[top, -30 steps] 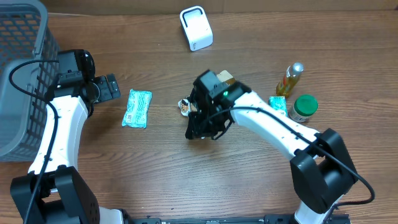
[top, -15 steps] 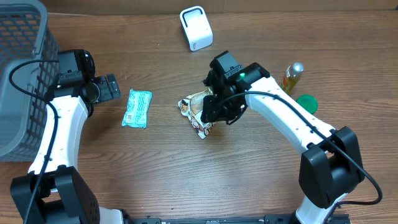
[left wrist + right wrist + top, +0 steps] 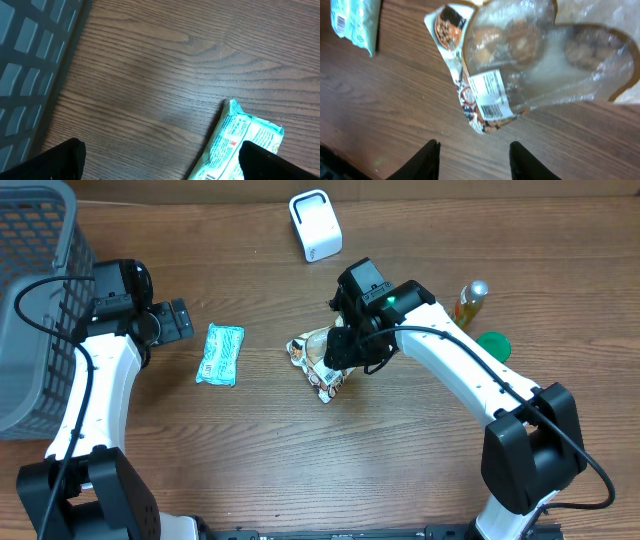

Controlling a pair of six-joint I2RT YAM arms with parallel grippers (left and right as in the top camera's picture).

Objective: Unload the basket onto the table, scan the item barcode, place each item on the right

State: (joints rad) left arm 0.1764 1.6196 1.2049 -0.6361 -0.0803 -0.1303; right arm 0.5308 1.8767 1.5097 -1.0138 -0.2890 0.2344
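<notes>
Right gripper of mine hangs spread, pinching nothing, over clear crinkled plastic cookie bag; white barcode label faces up, presumably for white boxy scanner at far side.

Hovers just over the snack bag with the right gripper, fingers parted, nothing between them. Holds the left gripper well off to that bag's left, fingers spread wide, elbow bent.

Bare brown wooden table fills the frame's lower half. A grey plastic mesh basket blocks the upper left, a white boxy scanner the top centre, a yellow oil bottle and green-lidded jar the right.
</notes>
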